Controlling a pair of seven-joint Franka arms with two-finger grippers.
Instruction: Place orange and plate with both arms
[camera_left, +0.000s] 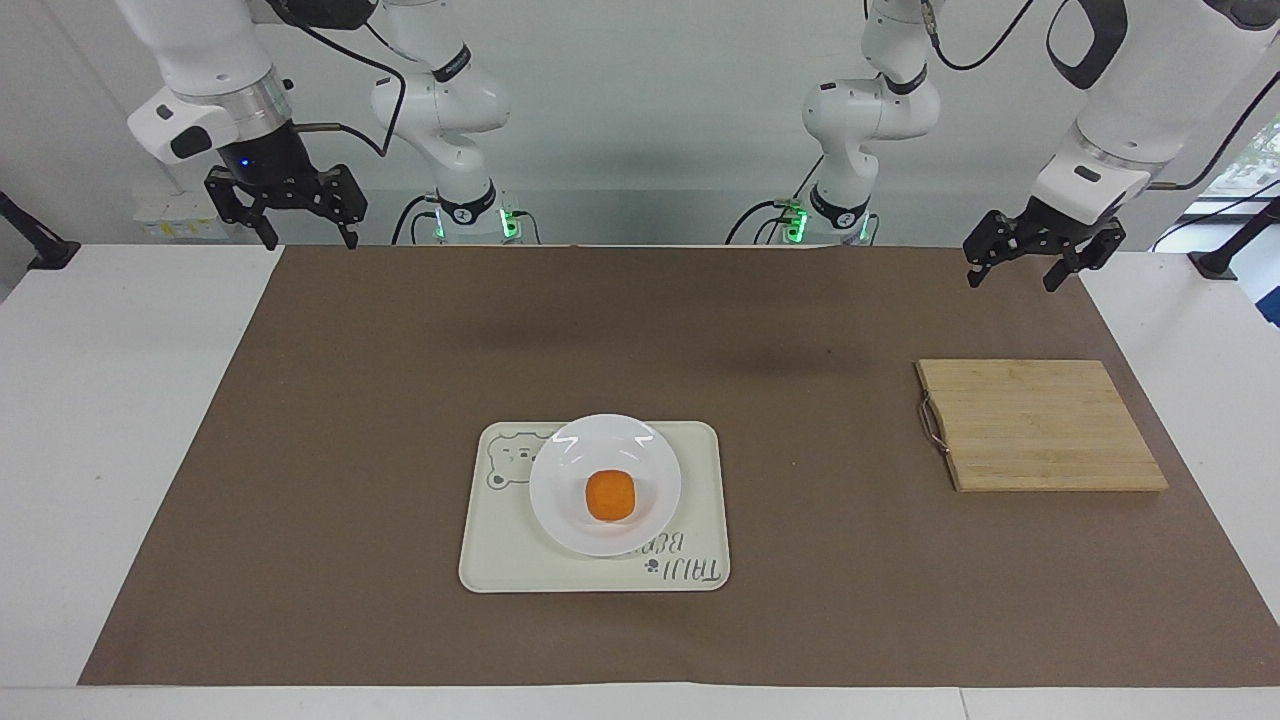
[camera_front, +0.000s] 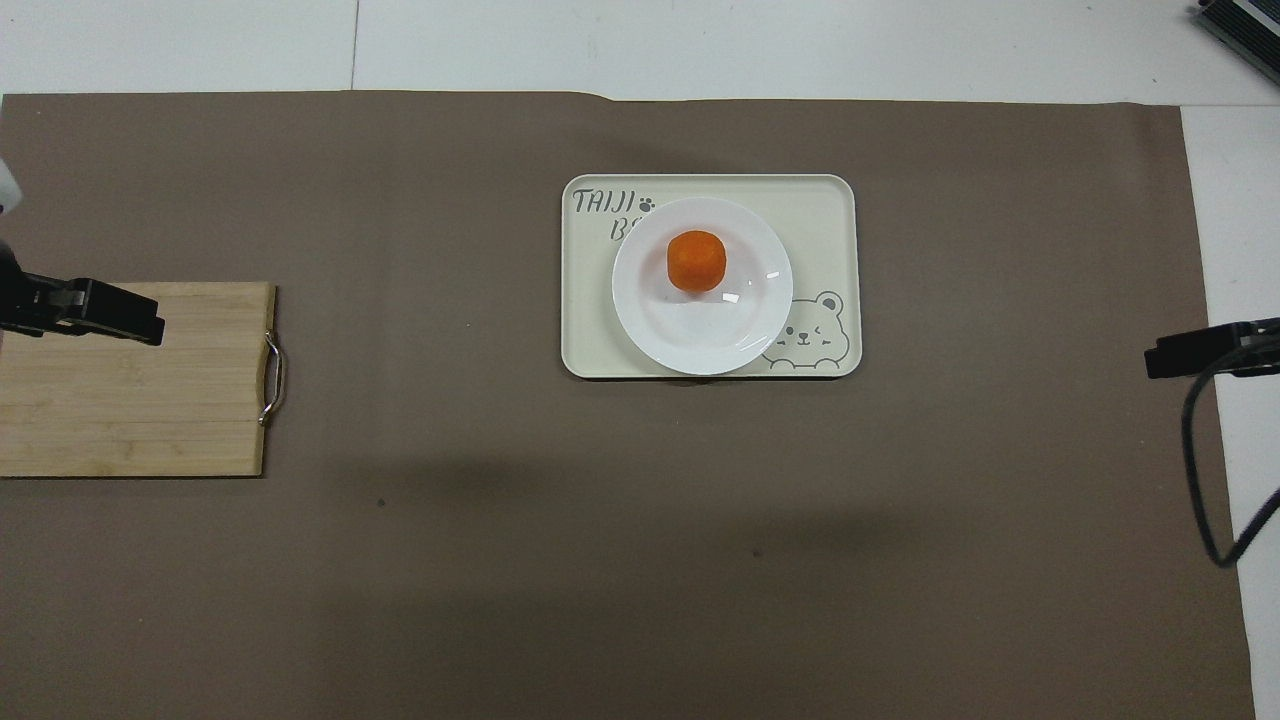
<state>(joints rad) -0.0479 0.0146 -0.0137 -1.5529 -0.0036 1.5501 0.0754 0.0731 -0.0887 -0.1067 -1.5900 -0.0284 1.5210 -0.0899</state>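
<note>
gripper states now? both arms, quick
Left gripper: jaws open, holding nothing, raised by the robots' edge of the mat at its own end.
Right gripper: jaws open, holding nothing, raised at its own end.

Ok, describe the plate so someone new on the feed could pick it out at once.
Start at the brown mat and find the cream tray with the bear print near its middle. The plate lies on that tray, carrying the orange. It is the only round, glossy white dish; the tray is rectangular and the wooden board lies toward the left arm's end.
</note>
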